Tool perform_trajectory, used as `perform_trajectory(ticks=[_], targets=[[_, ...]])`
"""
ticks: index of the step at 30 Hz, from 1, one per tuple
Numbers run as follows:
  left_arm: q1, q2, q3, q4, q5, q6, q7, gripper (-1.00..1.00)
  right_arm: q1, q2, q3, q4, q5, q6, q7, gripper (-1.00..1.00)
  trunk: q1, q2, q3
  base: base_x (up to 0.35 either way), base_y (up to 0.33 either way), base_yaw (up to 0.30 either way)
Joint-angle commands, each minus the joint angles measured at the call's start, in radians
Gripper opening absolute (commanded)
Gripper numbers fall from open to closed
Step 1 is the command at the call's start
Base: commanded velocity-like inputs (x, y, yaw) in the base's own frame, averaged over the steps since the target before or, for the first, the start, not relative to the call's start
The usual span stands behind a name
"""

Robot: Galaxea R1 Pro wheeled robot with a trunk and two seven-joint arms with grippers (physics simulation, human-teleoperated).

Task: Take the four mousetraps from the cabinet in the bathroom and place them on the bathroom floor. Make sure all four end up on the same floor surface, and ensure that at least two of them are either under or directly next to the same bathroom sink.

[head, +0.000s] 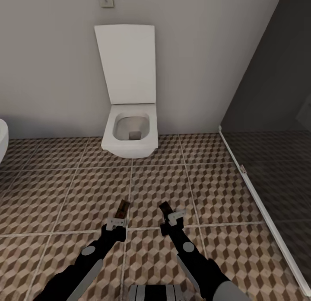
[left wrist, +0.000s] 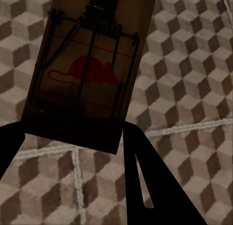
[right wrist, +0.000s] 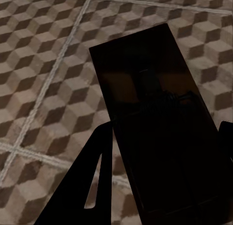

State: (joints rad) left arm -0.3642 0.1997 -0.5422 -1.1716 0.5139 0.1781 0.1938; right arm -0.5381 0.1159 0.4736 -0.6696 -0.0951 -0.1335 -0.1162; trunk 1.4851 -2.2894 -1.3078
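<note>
Each of my grippers holds one mousetrap above the cube-patterned bathroom floor [head: 65, 193]. My left gripper [head: 119, 219] is shut on a tan mousetrap [head: 123, 208]. In the left wrist view this mousetrap [left wrist: 90, 70] shows its black wire and red mouse print, sticking out past the gripper [left wrist: 73, 137]. My right gripper [head: 169, 218] is shut on a second mousetrap [head: 164, 208], which looks dark and shadowed in the right wrist view [right wrist: 155, 118], between the dark fingers [right wrist: 92, 181]. The cabinet and the bathroom sink are out of view.
A white wall-hung toilet [head: 129, 132] with its lid up stands straight ahead against the grey wall. A white strip [head: 259, 197] runs along the right, with a darker grey floor section [head: 280, 171] behind it. A curved white fixture edge [head: 2, 141] shows at far left.
</note>
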Motion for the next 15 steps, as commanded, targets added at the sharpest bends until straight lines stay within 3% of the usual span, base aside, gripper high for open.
perform_trajectory(ticks=[1,7,12,15], targets=[[-0.001,0.001,-0.004,-0.002,0.006,0.003,0.009,-1.0,-0.001,-0.002,0.007,0.001,-0.01,-0.005,-0.008,-1.0,0.004,-0.008,-0.005,0.0,0.0,0.0],[-0.001,0.001,-0.004,-0.002,0.006,0.003,0.009,-1.0,-0.001,-0.018,0.006,0.001,-0.006,-0.008,-0.006,-1.0,0.027,-0.05,-0.034,0.0,0.0,0.0],[-0.001,0.001,-0.005,-0.001,0.006,0.003,0.009,-1.0,0.0,-0.07,0.006,0.0,-0.008,-0.02,0.002,-1.0,0.046,-0.085,-0.057,0.0,0.0,0.0],[-0.001,0.001,-0.005,0.0,0.006,0.003,0.009,-1.0,-0.001,-0.085,0.006,0.0,-0.008,-0.026,0.023,-1.0,0.057,-0.106,-0.069,0.0,0.0,0.0]])
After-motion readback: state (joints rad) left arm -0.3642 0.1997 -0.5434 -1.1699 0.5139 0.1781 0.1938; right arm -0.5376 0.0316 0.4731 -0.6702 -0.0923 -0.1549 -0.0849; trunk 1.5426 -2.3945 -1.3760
